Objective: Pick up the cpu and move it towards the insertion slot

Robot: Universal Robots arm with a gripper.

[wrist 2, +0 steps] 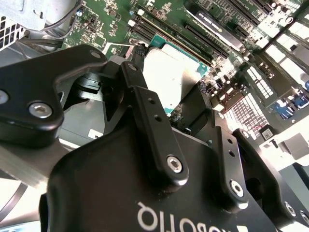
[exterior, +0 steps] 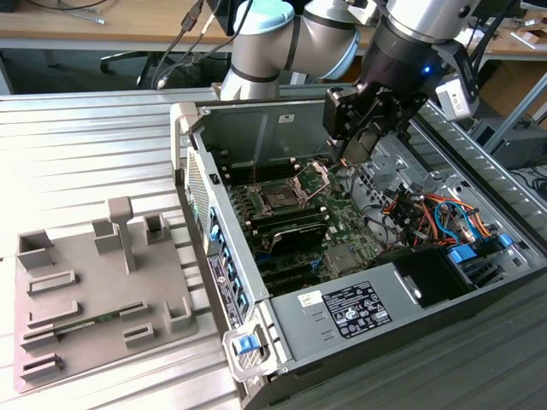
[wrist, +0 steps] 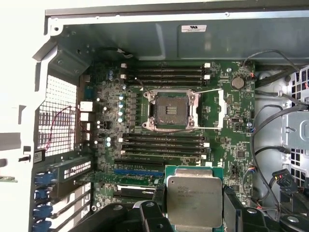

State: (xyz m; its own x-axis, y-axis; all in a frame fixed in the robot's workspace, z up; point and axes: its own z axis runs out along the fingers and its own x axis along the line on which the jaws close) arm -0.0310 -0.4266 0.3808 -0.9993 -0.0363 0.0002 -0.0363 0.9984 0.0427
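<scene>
The cpu (wrist: 194,199), a flat square chip with a silvery metal top on a green edge, is held between my gripper's (wrist: 194,205) two black fingers (wrist: 231,203). In the second wrist view the cpu (wrist 2: 176,72) sits clamped in the gripper (wrist 2: 169,87) above the green motherboard. The insertion slot (wrist: 170,110) is a dark square socket with a silver frame, its bracket swung open and its wire lever raised. The chip hangs some way short of it. In the exterior view my gripper (exterior: 355,145) hovers inside the open computer case, toward that view's right of the insertion slot (exterior: 279,198).
The grey metal case walls (exterior: 256,128) surround the motherboard. Long black memory slots (wrist: 164,72) lie on both sides of the socket. Cable bundles (exterior: 427,213) fill the case toward the exterior view's right. A grey plastic tray (exterior: 102,290) with walled pockets lies outside the case.
</scene>
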